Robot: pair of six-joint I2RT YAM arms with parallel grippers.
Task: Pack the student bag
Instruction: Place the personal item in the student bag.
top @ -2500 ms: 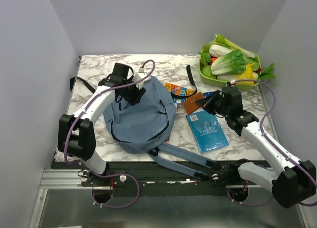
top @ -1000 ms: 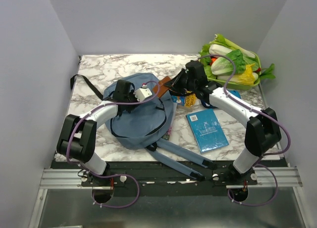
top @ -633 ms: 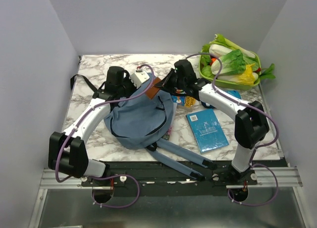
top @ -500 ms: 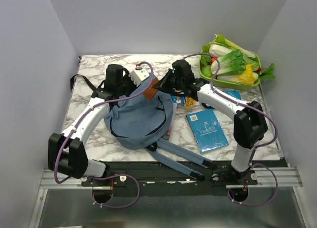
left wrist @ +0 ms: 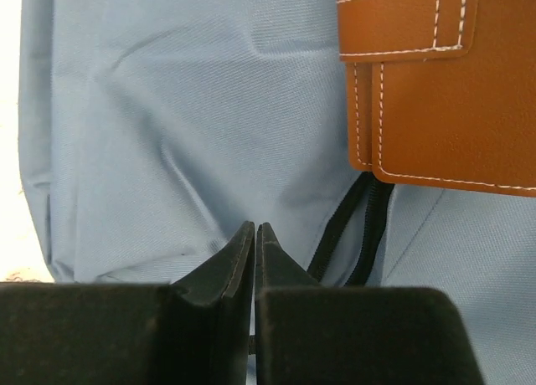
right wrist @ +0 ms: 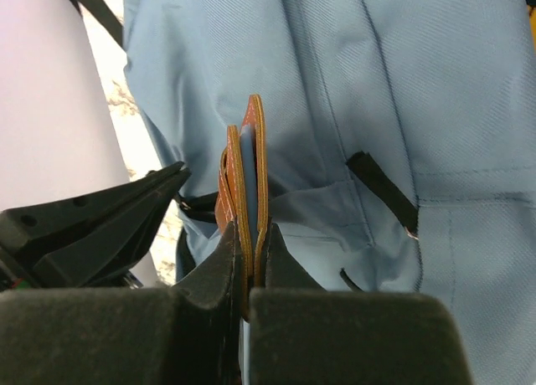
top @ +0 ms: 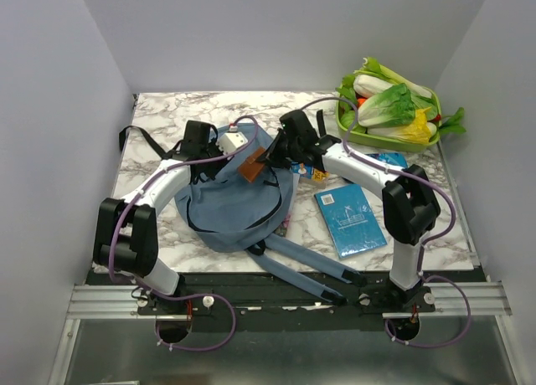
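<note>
The right gripper [top: 263, 157] has carried the brown wallet [top: 250, 169] across to above the student bag [top: 234, 207]

Bright, even overhead light; soft shadows; wrist views' foreground blurred

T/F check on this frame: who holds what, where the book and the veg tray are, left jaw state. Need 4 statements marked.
1. The right gripper is clamped on the brown leather case. True.
2. The blue book is already inside the student bag. False: it lies flat on the table, right of the bag.
3. The left gripper is wide open. False: its jaws are all but shut, tips over the bag's blue fabric.
4. The green tray of vegetables sits at the far right corner. True.
</note>
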